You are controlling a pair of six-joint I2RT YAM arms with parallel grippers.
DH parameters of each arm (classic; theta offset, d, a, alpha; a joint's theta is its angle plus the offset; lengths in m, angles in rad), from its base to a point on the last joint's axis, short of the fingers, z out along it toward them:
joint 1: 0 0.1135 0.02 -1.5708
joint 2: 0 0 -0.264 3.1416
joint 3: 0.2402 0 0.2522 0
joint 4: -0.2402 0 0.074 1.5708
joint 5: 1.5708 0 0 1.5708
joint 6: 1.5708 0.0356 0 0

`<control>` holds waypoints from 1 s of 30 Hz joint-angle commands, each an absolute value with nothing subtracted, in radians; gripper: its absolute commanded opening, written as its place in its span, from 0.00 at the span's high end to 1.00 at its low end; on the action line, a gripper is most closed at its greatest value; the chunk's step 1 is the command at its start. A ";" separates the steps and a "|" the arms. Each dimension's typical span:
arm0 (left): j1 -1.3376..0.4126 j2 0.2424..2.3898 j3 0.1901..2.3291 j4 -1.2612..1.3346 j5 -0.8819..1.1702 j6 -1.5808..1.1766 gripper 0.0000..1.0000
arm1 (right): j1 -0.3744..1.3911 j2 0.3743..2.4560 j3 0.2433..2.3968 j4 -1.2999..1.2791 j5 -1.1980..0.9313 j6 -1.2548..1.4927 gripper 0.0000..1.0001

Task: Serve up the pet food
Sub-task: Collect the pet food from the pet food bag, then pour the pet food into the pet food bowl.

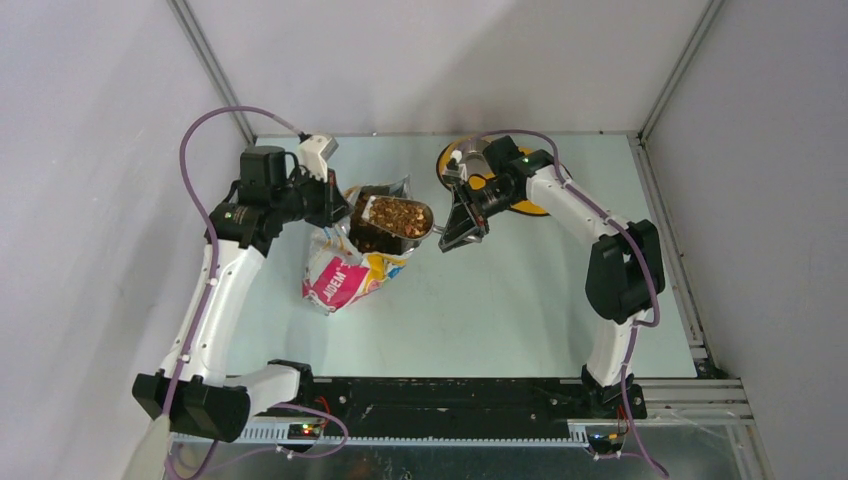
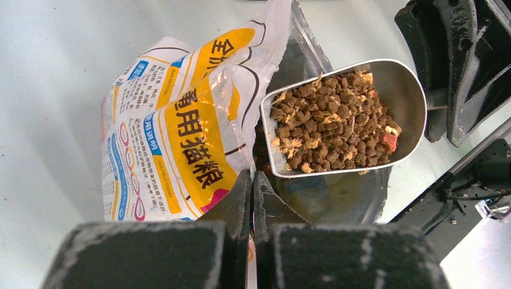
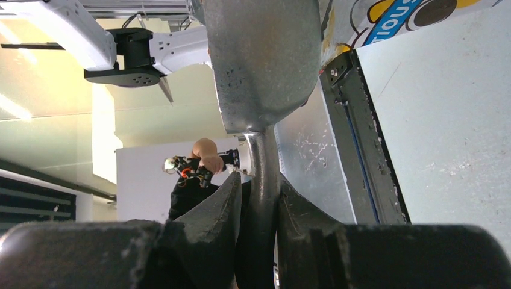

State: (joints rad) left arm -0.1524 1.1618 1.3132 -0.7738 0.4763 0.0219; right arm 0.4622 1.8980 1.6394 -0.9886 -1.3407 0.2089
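The grey metal scoop (image 1: 400, 217) is heaped with brown and tan kibble, the pet food (image 2: 331, 123), and hangs over the open mouth of the glossy cat-food bag (image 1: 345, 272). My right gripper (image 1: 452, 235) is shut on the scoop's handle (image 3: 262, 180); the underside of the scoop's bowl (image 3: 262, 60) fills the top of the right wrist view. My left gripper (image 2: 252, 180) is shut on the bag's upper edge and holds it open; the bag's printed side (image 2: 175, 126) shows to its left. The yellow double-bowl feeder (image 1: 525, 205) lies behind the right arm, mostly hidden.
Grey walls with metal corner posts close in the light table (image 1: 520, 310) at the back and sides. A black rail (image 1: 450, 395) with both arm bases runs along the near edge. More kibble lies inside the bag under the scoop.
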 commanded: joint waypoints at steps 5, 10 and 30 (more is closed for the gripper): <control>-0.136 1.123 1.298 -0.744 0.491 0.008 1.00 | 0.452 1.806 1.668 -0.973 -1.418 0.199 1.00; -0.135 1.121 1.293 -0.740 0.489 0.008 1.00 | 0.439 1.790 1.668 -0.969 -1.435 0.202 1.00; -0.133 1.122 1.290 -0.734 0.493 0.008 1.00 | 0.275 1.753 1.700 -1.049 -1.460 0.148 1.00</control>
